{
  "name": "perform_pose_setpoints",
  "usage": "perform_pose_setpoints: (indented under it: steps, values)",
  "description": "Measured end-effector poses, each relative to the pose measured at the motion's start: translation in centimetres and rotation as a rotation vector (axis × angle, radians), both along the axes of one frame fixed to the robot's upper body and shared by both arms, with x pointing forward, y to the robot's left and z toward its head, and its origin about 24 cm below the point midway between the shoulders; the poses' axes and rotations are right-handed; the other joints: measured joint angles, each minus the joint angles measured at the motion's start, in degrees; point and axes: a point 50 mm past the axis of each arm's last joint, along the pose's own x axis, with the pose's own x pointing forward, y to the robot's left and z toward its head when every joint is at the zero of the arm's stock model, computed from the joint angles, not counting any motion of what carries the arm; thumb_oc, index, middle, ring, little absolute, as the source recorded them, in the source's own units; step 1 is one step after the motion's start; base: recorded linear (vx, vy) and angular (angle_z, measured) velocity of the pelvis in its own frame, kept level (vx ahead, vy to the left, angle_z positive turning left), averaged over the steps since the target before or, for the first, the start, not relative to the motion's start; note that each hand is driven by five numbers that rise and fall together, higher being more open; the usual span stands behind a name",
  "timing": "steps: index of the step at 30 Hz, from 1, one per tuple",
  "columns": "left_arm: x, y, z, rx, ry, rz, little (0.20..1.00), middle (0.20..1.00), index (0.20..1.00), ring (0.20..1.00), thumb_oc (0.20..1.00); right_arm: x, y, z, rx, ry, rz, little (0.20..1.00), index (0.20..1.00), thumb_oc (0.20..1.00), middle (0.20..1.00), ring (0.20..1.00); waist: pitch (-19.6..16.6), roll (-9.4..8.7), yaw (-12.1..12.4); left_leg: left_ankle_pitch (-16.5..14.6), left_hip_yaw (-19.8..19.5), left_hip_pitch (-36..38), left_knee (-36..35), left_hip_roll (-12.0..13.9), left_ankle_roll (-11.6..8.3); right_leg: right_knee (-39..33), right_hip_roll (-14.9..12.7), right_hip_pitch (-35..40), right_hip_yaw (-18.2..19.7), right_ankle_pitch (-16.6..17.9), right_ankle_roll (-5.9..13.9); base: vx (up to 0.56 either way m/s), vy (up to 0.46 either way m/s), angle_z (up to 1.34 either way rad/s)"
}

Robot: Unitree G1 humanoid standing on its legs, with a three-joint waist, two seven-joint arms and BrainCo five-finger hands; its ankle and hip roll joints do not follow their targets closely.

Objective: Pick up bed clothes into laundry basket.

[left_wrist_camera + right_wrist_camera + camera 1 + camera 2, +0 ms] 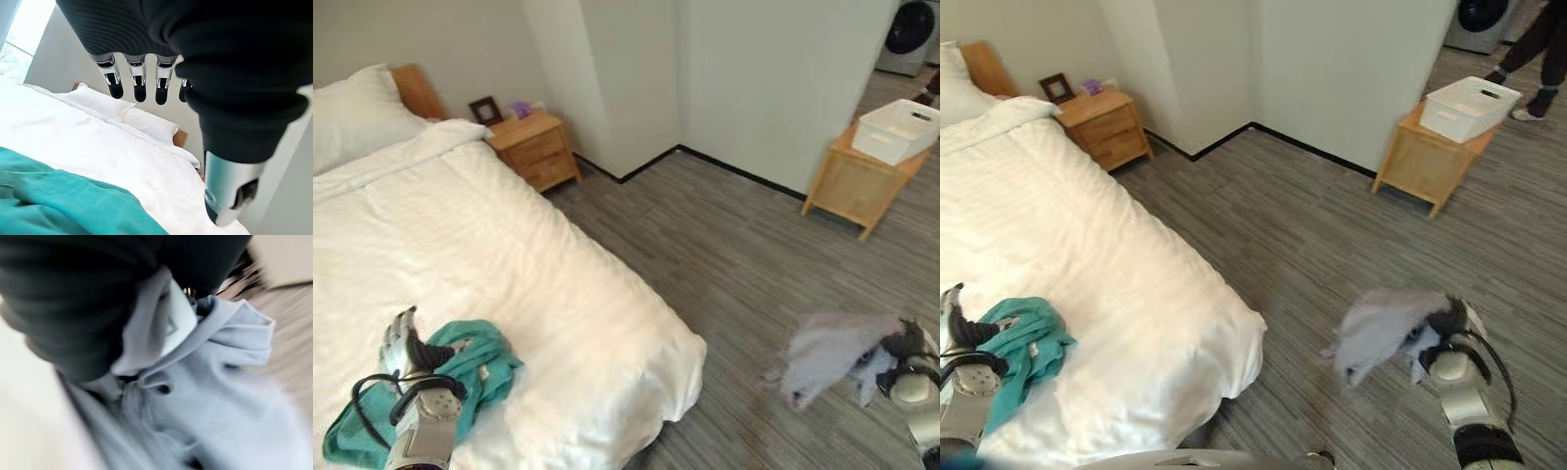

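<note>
right hand (1449,343) clutches grey garment (1381,328) over the floor — basket (1469,106) far ahead on its worktop. left hand (403,345), fingers straight, rests by teal garment (470,367) near the bed's (489,245) foot edge.

The left hand (195,49) wears a black ribbed cover over its palm and thumb base. From it run silver fingers (139,78) with rounded dark tips, and a thicker silver thumb (227,196). The right hand (1449,328) has the same dark cover, on a silver-grey cylindrical forearm (1469,406).
</note>
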Motion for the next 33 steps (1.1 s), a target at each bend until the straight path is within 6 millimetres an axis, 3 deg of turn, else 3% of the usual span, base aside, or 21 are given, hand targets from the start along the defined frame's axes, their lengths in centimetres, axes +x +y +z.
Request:
perform_pose_setpoints:
  steps: [2,3,4,5,6,7,8,9,10,11,12,13,14,15,16,17,19,22,26,33]
  values:
    - [0.3,-0.6,0.7,-0.011,-0.05,-0.017,1.0,1.0,1.0,1.0,1.0,-1.2,2.1,3.4,0.014,-0.186,0.084,0.2,0.2,0.2,0.2,0.2,0.83,-0.19,0.71,-0.42,-1.2,-0.42,0.12,-0.48,0.53,4.03,-1.36,0.18,-0.48,-0.03,0.09,0.02,0.173,0.55]
    - [0.2,-1.0,0.7,-0.016,-0.063,-0.029,1.0,1.0,1.0,1.0,1.0,-1.5,3.1,4.3,0.01,-0.241,0.119,0.2,0.2,0.2,0.2,0.2,1.52,0.08,-0.11,-0.91,-1.48,-0.44,0.33,-0.58,1.33,7.35,-2.64,0.16,-0.5,-0.03,0.09,0.03,0.156,0.99]
    - [0.7,-1.8,0.6,-0.027,-0.069,-0.06,1.0,1.0,1.0,1.0,1.0,-1.3,4.5,5.4,-0.013,-0.292,0.185,0.2,0.2,0.2,0.2,0.2,2.56,0.04,-1.79,-2.7,-3.84,-0.28,1.23,-1.04,3.18,14.31,-5.87,-0.38,0.94,-0.23,0.22,0.0,0.152,1.02]
    - [0.9,-2.2,1.0,-0.022,-0.082,-0.085,1.0,1.0,1.0,1.0,1.0,-1.0,5.0,5.7,-0.055,-0.3,0.226,0.2,0.2,0.2,0.2,0.2,2.77,0.04,-2.56,-3.3,-5.83,0.47,0.75,-2.22,3.72,18.63,-7.54,-1.74,3.53,-0.87,0.94,0.03,0.152,0.84]
    - [1.1,-2.4,1.3,-0.019,-0.099,-0.092,1.0,1.0,1.0,1.0,1.0,-0.6,5.4,5.8,-0.075,-0.302,0.251,0.2,0.2,0.2,0.2,0.2,3.1,-0.76,-2.28,-3.06,-6.34,0.66,-0.02,-3.1,4.71,21.47,-9.14,-3.58,6.53,-3.1,1.6,0.06,0.123,0.46]
    - [1.3,-2.7,1.4,-0.02,-0.108,-0.105,1.0,1.0,1.0,1.0,1.0,-0.5,5.7,5.9,-0.08,-0.304,0.263,0.2,0.2,0.2,0.2,0.2,3.4,-1.01,-2.46,-2.68,-7.77,0.24,-0.17,-3.5,5.45,21.98,-8.17,-5.19,9.75,-5.43,1.66,0.09,0.062,0.61]
    - [1.9,-3.2,1.8,-0.02,-0.132,-0.124,1.0,1.0,1.0,1.0,1.0,-0.3,6.1,5.8,-0.081,-0.305,0.281,0.2,0.2,0.2,0.2,0.2,4.03,-0.69,-3.29,-2.06,-10.51,-1.72,-0.27,-2.75,6.16,18.6,-3.7,-7.15,17.15,-8.38,1.48,0.11,0.041,1.23]
    - [3.0,-4.1,2.4,-0.024,-0.168,-0.168,1.0,1.0,1.0,1.0,1.0,0.1,6.3,5.8,-0.082,-0.305,0.295,0.2,0.2,0.2,0.2,0.2,5.51,-0.64,-4.79,-0.89,-13.85,-4.63,-0.33,-2.16,7.7,9.11,1.26,-8.93,24.5,-8.34,1.82,0.1,0.028,1.3]
    - [3.3,-4.3,2.7,-0.024,-0.186,-0.178,1.0,1.0,1.0,1.0,1.0,0.5,6.2,5.8,-0.085,-0.304,0.287,0.2,0.2,0.2,0.2,0.2,6.42,-1.56,-4.51,-0.54,-15.42,-4.91,-0.32,-3.14,7.89,4.14,2.03,-9.11,25.21,-6.72,1.37,0.14,0.032,1.21]
    - [3.6,-4.6,2.9,-0.029,-0.199,-0.187,1.0,1.0,1.0,1.0,1.0,0.7,5.9,5.6,-0.085,-0.294,0.271,0.2,0.2,0.2,0.2,0.2,6.72,-1.99,-4.8,-0.45,-17.13,-5.5,-0.3,-3.63,7.64,-0.67,3.06,-8.59,29.04,-5.69,1.27,0.11,-0.002,1.39]
    - [4.0,-5.5,3.7,-0.034,-0.242,-0.227,1.0,1.0,1.0,1.0,1.0,0.6,5.3,5.1,-0.094,-0.269,0.237,0.2,0.2,0.2,0.2,0.2,7.08,-2.5,-6.68,0.0,-22.32,-7.46,-0.54,-4.83,7.39,-5.12,5.98,-7.93,37.38,-5.26,1.24,0.07,-0.029,1.79]
    - [4.1,-5.7,4.4,-0.024,-0.264,-0.251,1.0,1.0,1.0,1.0,1.0,0.5,5.2,4.8,-0.094,-0.257,0.228,0.2,0.2,0.2,0.2,0.2,7.31,-3.83,-7.79,0.0,-23.37,-7.64,-0.81,-5.84,7.13,-5.0,6.23,-7.38,39.65,-5.44,1.27,0.06,-0.036,2.58]
    - [4.7,-6.5,5.0,-0.029,-0.293,-0.3,1.0,1.0,1.0,1.0,1.0,0.0,4.3,4.4,-0.1,-0.23,0.186,0.2,0.2,0.2,0.2,0.2,7.84,-3.3,-8.85,-0.08,-23.75,-9.07,-0.85,-5.87,7.08,-4.59,7.96,-5.63,43.19,-2.0,0.8,0.04,-0.053,2.06]
    - [4.8,-6.8,5.4,-0.028,-0.306,-0.317,1.0,1.0,1.0,1.0,1.0,0.0,3.8,4.1,-0.102,-0.214,0.163,0.2,0.2,0.2,0.2,0.2,8.14,-3.07,-9.02,-0.4,-24.48,-8.92,-0.55,-5.99,6.74,-4.73,7.81,-5.6,43.69,-2.29,0.46,0.06,-0.088,1.71]
    - [4.6,-7.1,5.6,-0.028,-0.315,-0.332,1.0,1.0,1.0,1.0,1.0,0.2,3.6,3.8,-0.092,-0.196,0.14,0.2,0.2,0.2,0.2,0.2,8.3,-2.48,-6.75,-0.05,-24.37,-8.33,-0.46,-6.36,6.61,-4.55,7.19,-5.12,41.85,-2.28,0.57,0.03,-0.084,0.82]
    - [4.3,-7.3,5.7,-0.033,-0.316,-0.342,1.0,1.0,1.0,1.0,1.0,0.3,3.7,3.8,-0.094,-0.197,0.14,0.2,0.2,0.2,0.2,0.2,8.11,-1.37,-6.54,-0.1,-24.18,-7.08,-0.5,-6.5,6.56,-4.52,7.54,-4.23,40.39,-2.08,0.96,0.07,-0.086,0.75]
    - [4.5,-7.9,6.2,-0.04,-0.338,-0.379,1.0,1.0,1.0,1.0,1.0,0.3,3.6,3.9,-0.105,-0.195,0.131,0.2,0.2,0.2,0.2,0.2,8.26,0.03,-7.15,0.21,-24.79,-5.8,-0.49,-6.33,4.42,-4.53,7.84,-2.75,38.12,-2.58,1.19,0.09,-0.043,0.58]
    - [4.3,-7.7,6.7,-0.034,-0.349,-0.383,1.0,1.0,1.0,1.0,1.0,0.9,3.9,4.3,-0.123,-0.212,0.141,0.2,0.2,0.2,0.2,0.2,8.68,-0.66,-6.83,0.16,-24.33,-5.47,-0.5,-6.97,4.32,-4.55,7.04,-2.5,38.01,-2.99,1.77,0.12,-0.055,0.03]
    - [4.1,-7.5,6.0,-0.046,-0.299,-0.39,1.0,1.0,1.0,1.0,1.0,1.2,3.6,2.4,-0.089,-0.131,0.115,0.2,0.2,0.2,0.2,0.2,8.71,-3.09,-7.09,-0.02,-24.47,-3.93,-0.5,-7.84,4.14,-4.58,6.06,-0.92,37.67,-3.37,2.28,0.07,-0.042,0.01]
    - [3.8,-6.6,3.6,-0.051,-0.16,-0.334,1.0,1.0,1.0,1.0,1.0,1.3,4.4,1.6,-0.078,-0.084,0.16,0.2,0.2,0.2,0.2,0.2,7.76,-2.9,-7.24,-0.95,-24.26,-5.86,-0.85,-7.27,3.45,-4.61,6.15,-3.31,38.27,-2.95,2.18,0.01,-0.029,-0.05]
